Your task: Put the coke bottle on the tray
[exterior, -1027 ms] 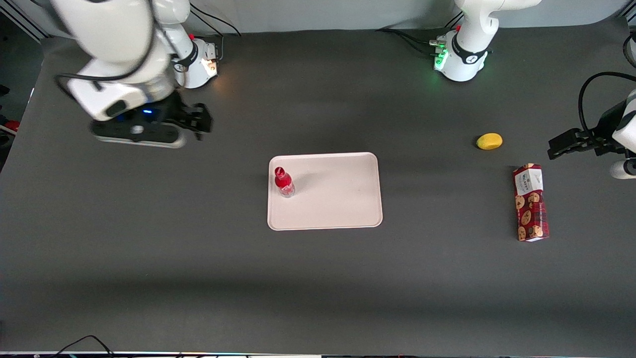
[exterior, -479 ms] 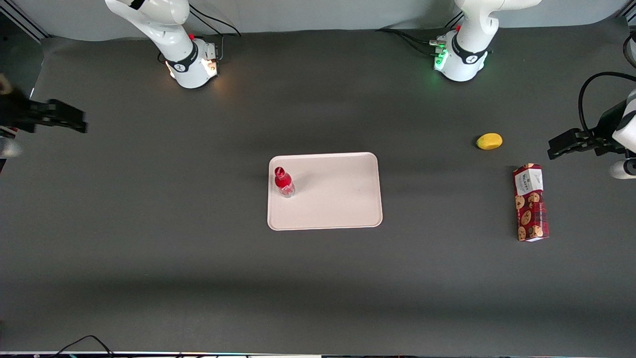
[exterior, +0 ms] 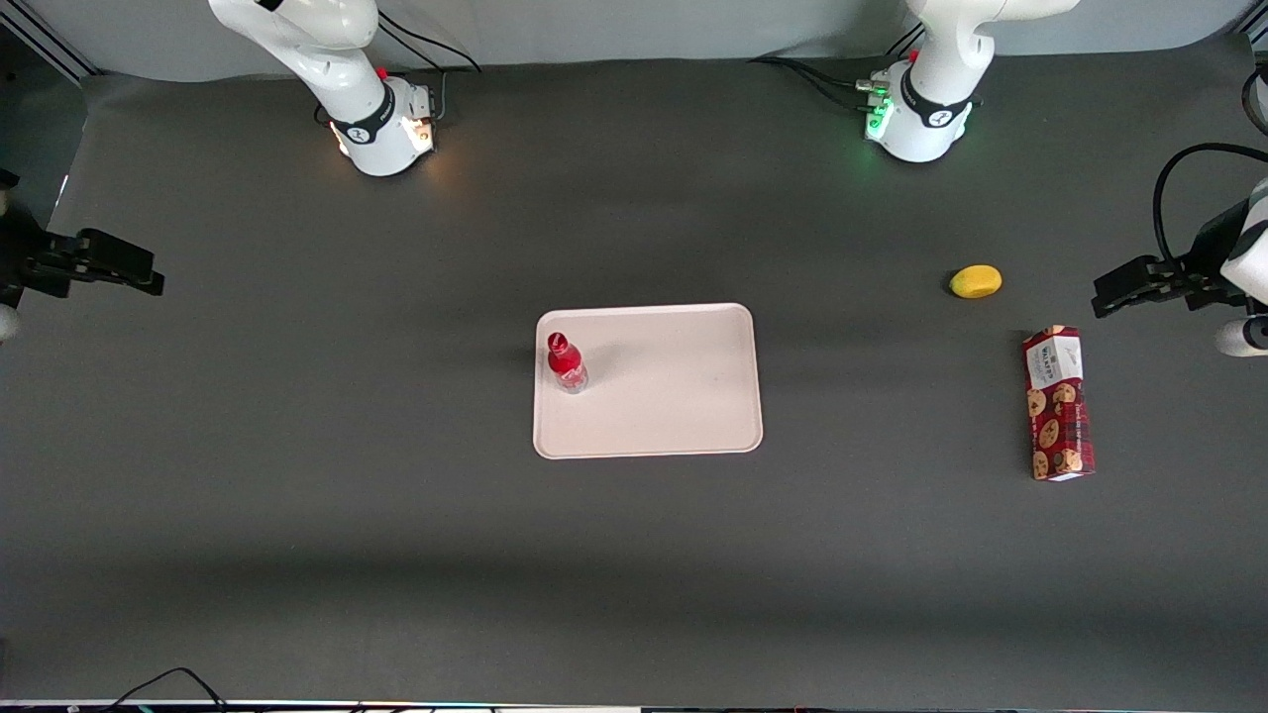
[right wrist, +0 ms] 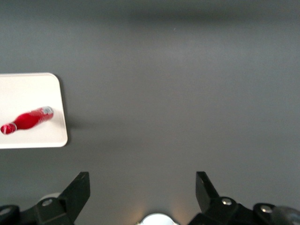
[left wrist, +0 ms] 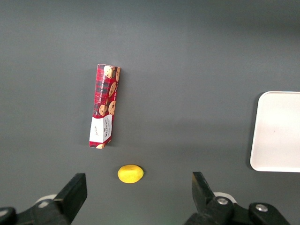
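The bottle stands upright on the tray, near the tray's edge toward the working arm's end. The gripper hangs well apart over the tabletop's edge at that end, fingers spread and empty.

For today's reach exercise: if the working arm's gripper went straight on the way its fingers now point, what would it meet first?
Probably only the bare table. The gripper, open and empty at the working arm's end, points down at it; the coke bottle on the tray stands off that line. Depth is uncertain.
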### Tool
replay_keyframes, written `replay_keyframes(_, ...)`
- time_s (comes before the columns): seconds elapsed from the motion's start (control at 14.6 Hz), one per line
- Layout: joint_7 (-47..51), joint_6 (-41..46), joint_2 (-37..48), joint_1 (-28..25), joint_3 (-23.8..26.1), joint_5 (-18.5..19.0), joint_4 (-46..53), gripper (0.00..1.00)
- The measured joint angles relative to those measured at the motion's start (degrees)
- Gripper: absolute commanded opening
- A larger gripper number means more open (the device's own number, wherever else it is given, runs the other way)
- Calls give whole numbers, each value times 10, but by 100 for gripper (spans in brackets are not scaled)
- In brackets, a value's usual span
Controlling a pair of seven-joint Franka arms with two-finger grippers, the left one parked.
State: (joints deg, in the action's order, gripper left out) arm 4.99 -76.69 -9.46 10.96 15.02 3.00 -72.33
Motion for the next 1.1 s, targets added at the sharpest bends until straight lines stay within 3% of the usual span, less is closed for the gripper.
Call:
replay_keyframes(0.21,-9,-72,78,-25,-54,-19,-128,100)
replay_keyframes(0.55,-10,-155,144,-71,-114,-30,-248,100)
replay_keyframes(1.1,-10,-154,159,-82,-115,-31,-231,100)
